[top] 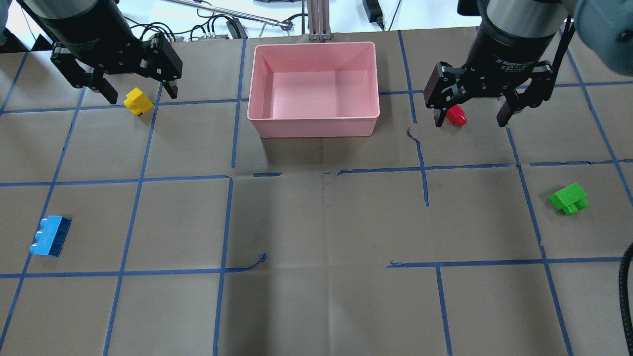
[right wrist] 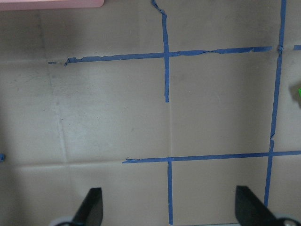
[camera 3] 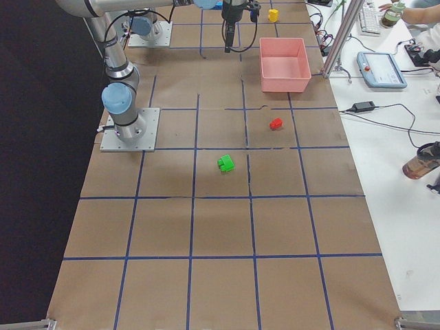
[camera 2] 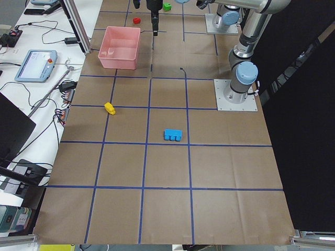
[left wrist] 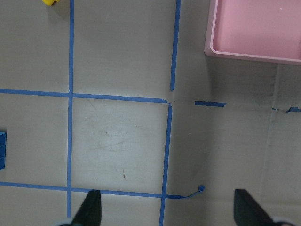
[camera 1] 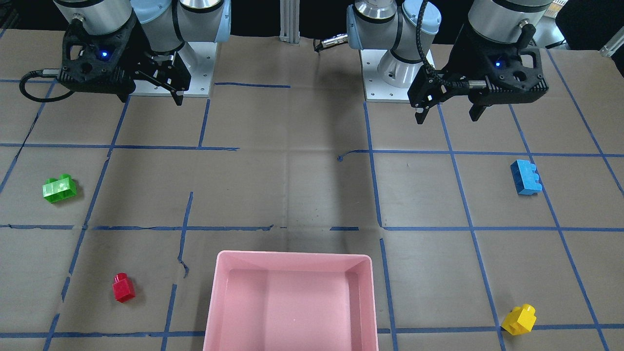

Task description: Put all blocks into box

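Altogether four blocks (camera 1: 526, 177) lie outside one box (camera 1: 292, 254).

A brown paper-covered worktop (top: 326, 222) carries a blue tape grid (top: 544, 261). Beyond its far edge, a white side bench (camera 3: 412, 220) holds a grey tablet-like pendant (camera 3: 381, 69) and a black power adapter (camera 3: 362, 106).

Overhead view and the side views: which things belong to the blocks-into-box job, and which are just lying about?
Job things:
pink box, empty
green block
red block
yellow block
blue block
All four blocks lie outside the box.

Lying about:
teach pendant
power adapter
bottle
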Motion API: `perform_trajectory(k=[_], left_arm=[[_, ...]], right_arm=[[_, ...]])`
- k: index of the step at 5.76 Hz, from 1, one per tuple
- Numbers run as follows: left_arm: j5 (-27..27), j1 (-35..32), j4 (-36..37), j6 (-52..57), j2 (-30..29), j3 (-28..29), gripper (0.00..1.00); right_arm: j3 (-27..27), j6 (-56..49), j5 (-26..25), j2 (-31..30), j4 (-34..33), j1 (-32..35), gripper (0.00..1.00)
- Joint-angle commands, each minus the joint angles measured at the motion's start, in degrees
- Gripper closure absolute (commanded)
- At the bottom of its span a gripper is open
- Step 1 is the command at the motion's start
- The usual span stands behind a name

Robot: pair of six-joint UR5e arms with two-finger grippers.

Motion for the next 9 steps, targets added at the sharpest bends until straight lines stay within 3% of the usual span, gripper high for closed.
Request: perform_trajectory(k=[1, 3, 4, 6, 7, 9], left_arm=[[-0.03, 0.16, 0.39, 0.43, -0.16, 0.00, 0.01], [-0.03, 2.34, 2.32, 6.91, -2.09, -1.31, 0.01], [-0.30, 6.27, 6.24, 16.08, -3.14, -1.76, 0.01], [-0.56, 15.94, 11.71, 30.85, -10.76, -0.81, 0.01], [-0.04, 16.50, 13.73, 31.63, -14.89, 1.12, 0.01], [-0.64, 17.38, 14.80, 38.80, -24.46, 11.28, 0.01]], right_arm=[[0.09, -0.09, -0.11, 0.09, 0.00, -0.18, 0.00], [0.17, -8.83, -0.46, 0.18, -0.09, -3.66, 0.00], [1.05, -18.53, -1.16, 0.18, 0.09, -9.00, 0.00], [4.55, -42.68, -3.10, 0.17, -3.22, -24.01, 0.00], [7.88, -54.72, -3.19, 0.26, -7.08, -31.13, 0.00], [19.89, -68.86, -3.02, 1.13, -24.77, -39.53, 0.00]])
